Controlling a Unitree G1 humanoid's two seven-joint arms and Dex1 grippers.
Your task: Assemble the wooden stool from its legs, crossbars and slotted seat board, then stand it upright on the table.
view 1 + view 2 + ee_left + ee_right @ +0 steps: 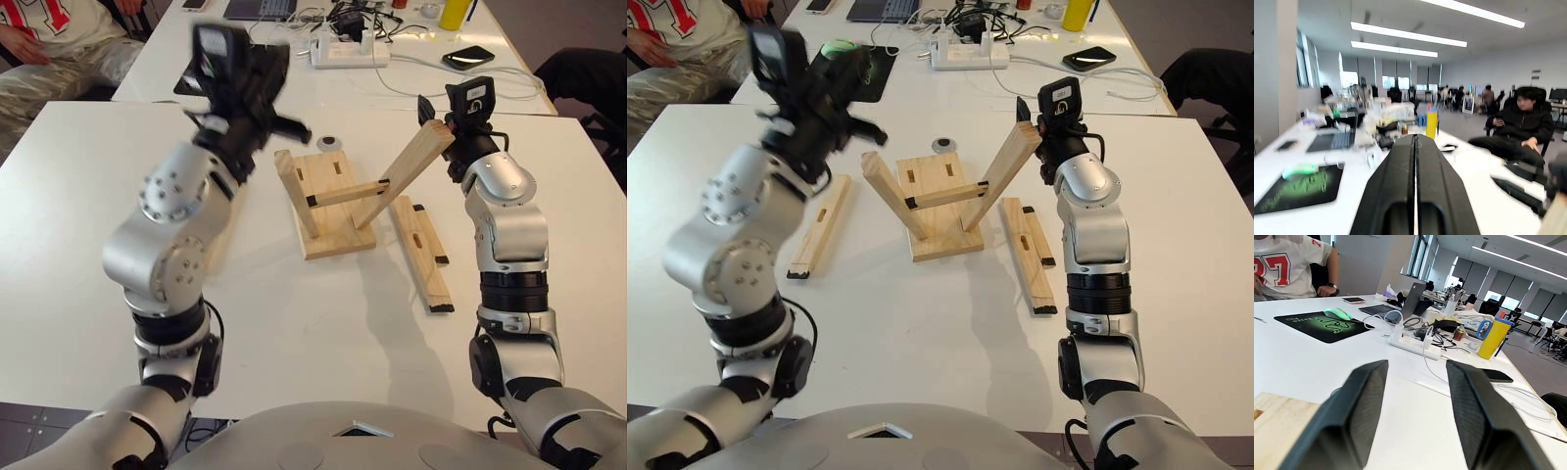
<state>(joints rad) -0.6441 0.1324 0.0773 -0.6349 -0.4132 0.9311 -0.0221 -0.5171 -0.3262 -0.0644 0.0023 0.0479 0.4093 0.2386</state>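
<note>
The seat board (338,233) lay flat in the middle of the worktop (59,196). Two legs stood slanted out of it, the left leg (294,191) and the right leg (407,176), joined by a crossbar (345,194). My right jaws stood apart at the right leg's top end, with the wood just beside one finger (1359,416) rather than between the two. My left jaws were pressed together on nothing, raised above the worktop to the left of the board. Two loose pieces (423,253) lay side by side to the right of the board, and another loose leg (820,230) lay to its left.
</note>
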